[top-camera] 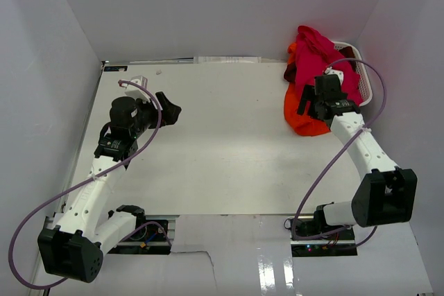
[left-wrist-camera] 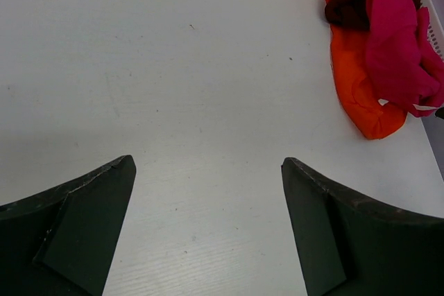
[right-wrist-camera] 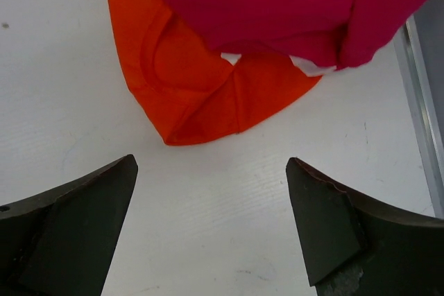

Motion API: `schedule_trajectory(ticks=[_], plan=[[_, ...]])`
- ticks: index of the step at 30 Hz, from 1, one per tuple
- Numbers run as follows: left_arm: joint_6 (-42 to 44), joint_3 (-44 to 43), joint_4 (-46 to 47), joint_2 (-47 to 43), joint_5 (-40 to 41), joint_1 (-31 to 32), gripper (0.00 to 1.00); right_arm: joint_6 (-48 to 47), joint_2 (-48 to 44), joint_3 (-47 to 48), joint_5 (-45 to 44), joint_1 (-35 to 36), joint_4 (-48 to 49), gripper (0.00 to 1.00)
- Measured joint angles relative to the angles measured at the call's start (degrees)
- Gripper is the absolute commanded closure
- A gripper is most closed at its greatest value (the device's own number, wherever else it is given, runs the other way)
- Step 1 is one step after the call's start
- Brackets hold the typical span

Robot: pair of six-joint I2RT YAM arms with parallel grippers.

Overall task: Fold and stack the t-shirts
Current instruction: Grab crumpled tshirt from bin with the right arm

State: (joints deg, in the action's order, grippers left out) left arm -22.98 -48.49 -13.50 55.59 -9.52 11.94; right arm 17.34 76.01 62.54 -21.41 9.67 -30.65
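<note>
The t-shirts lie in a heap at the table's back right, spilling from the basket. The crimson-red t-shirt (top-camera: 316, 50) is on top, the orange t-shirt (top-camera: 297, 116) hangs onto the table, and the dark maroon t-shirt (top-camera: 295, 73) shows between them. My right gripper (top-camera: 307, 105) is open and empty over the orange shirt's near edge; in the right wrist view (right-wrist-camera: 211, 171) the orange shirt (right-wrist-camera: 187, 81) lies just ahead of the fingers, under the red one (right-wrist-camera: 277, 5). My left gripper (top-camera: 170, 110) is open and empty over bare table (left-wrist-camera: 208, 171), far left of the heap (left-wrist-camera: 361, 95).
A white mesh laundry basket (top-camera: 362, 67) stands in the back right corner under the shirts. White walls enclose the table on three sides. A metal rail (right-wrist-camera: 423, 102) runs along the table's right edge.
</note>
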Motion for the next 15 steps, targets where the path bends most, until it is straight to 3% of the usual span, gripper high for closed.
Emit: schedule_trajectory(ticks=[3,6,9,10,15], plan=[[-0.3,0.0,0.0,0.0,-0.7,-0.3,0.02,-2.6,4.3,4.0,0.2,-0.1,3.1,0.03],[-0.5,0.0,0.0,0.0,-1.5,-0.6,0.02,-6.2,9.6,9.1,1.0,-0.1,5.1,0.06],[-0.7,0.0,0.1,0.0,-2.1,-1.0,0.02,-9.2,16.2,16.3,1.6,0.0,4.2,0.0],[-0.7,0.0,0.1,0.0,-2.3,-1.2,0.02,-10.1,18.9,19.1,1.6,0.0,4.1,0.04],[-1.0,0.0,0.2,0.0,-3.0,-1.4,0.02,-13.2,26.0,24.1,1.6,0.6,4.7,0.04]])
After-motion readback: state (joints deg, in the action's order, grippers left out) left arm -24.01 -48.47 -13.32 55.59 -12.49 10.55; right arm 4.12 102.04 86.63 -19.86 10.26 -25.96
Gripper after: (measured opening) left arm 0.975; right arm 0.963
